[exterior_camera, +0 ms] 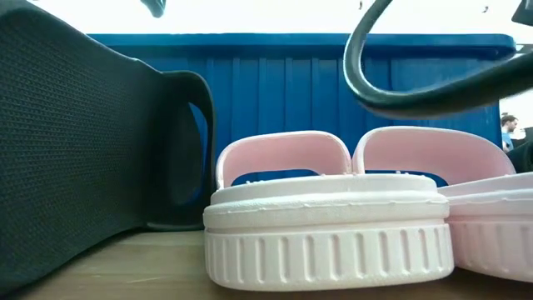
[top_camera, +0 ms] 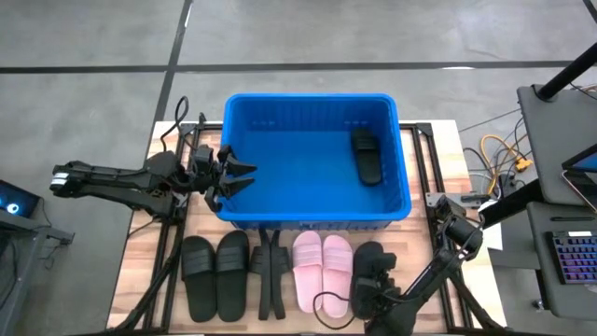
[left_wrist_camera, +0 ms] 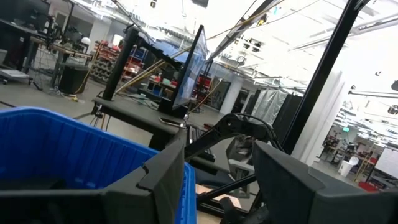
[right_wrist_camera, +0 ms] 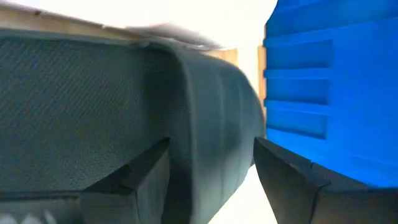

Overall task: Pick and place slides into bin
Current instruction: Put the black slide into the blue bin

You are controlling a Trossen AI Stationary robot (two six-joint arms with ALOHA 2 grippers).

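While the left hand [top_camera: 227, 177] hovers with fingers apart and empty over the bin's [top_camera: 312, 220] left rim, the right hand [top_camera: 371, 273] is closing on a black slide [top_camera: 369, 254] on the desk [top_camera: 131, 271] beside the pink pair [top_camera: 323, 271]. Another black slide [top_camera: 366, 156] lies inside the bin; five black slides [top_camera: 216, 273] remain in front.

The bin [top_camera: 244, 117] holds 1 black slide [top_camera: 366, 155] at its right side; the rest of its floor lies open. The left gripper [top_camera: 235, 175] overhangs the left rim. In front, 7 slides [top_camera: 322, 269] crowd the near table edge.
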